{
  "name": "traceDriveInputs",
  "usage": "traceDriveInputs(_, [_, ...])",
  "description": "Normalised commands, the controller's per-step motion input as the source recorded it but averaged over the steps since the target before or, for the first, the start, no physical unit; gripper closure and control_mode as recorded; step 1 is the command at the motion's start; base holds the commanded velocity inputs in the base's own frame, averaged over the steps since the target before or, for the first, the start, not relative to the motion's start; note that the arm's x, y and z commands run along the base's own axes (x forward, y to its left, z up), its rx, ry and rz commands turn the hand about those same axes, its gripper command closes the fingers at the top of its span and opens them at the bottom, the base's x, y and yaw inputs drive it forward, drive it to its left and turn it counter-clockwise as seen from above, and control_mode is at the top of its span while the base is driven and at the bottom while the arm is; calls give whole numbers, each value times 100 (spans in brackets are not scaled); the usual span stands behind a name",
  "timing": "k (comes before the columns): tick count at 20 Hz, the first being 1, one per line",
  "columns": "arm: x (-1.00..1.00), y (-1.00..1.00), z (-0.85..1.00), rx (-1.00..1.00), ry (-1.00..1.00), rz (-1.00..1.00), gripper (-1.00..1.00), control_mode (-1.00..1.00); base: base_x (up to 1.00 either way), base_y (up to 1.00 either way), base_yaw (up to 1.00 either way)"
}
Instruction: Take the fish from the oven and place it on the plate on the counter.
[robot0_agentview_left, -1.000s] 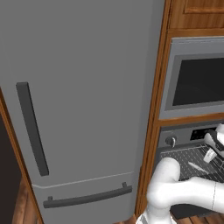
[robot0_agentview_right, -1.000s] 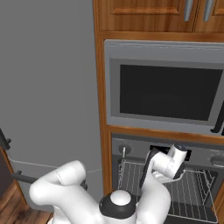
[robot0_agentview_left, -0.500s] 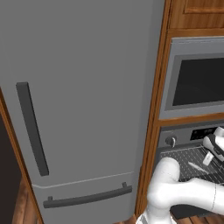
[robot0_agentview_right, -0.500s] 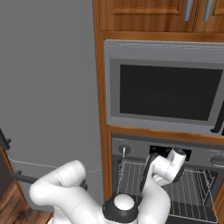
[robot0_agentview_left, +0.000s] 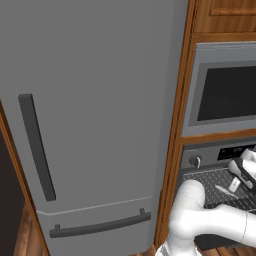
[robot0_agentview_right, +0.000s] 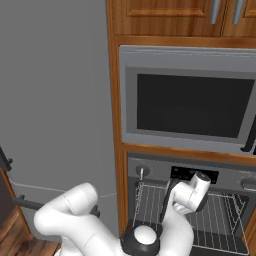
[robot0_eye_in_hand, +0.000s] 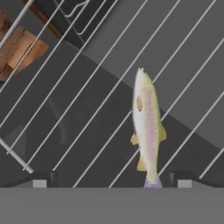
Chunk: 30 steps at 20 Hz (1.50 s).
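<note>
- Pincer (robot0_eye_in_hand: 109, 177) hung with its jaws spread wide and nothing between them, its two dark tips low in the hand view on either side of the fish's tail.
- Fish (robot0_eye_in_hand: 146, 127) lay flat on the wire rack (robot0_eye_in_hand: 65, 113) inside the oven (robot0_agentview_right: 150, 172), apart from the fingertips, its head pointing away from the hand.
- Judged from its small, slender body, it would be very light, fairly stiff and likely slick-skinned; it could slip through a loose pinch.
- Best hold looked to be across the thick mid-body, just behind the head, rather than at the thin tail.
- Farther off in the right base view, the microwave (robot0_agentview_right: 195, 105) sat above the oven and the fridge (robot0_agentview_left: 90, 115) to the left.
</note>
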Motion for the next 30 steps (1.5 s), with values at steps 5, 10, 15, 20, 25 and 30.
traceDriveInputs(5, [22, 0, -15, 0, 0, 0, -100, -100, 0, 0, 0])
traceDriveInputs(10, [15, 0, -26, 0, 0, 0, -100, -100, 0, 0, 0])
traceDriveInputs(15, [11, -3, -35, 0, 0, 0, -100, -100, 0, 0, 0])
traceDriveInputs(20, [17, -11, -23, 0, 0, 0, -100, -100, 0, 0, 0])
traceDriveInputs(25, [25, -19, -21, 0, 0, 0, -100, -100, 0, 0, 0])
traceDriveInputs(30, [17, -3, -26, 0, 2, 0, -100, -100, 0, 0, 0])
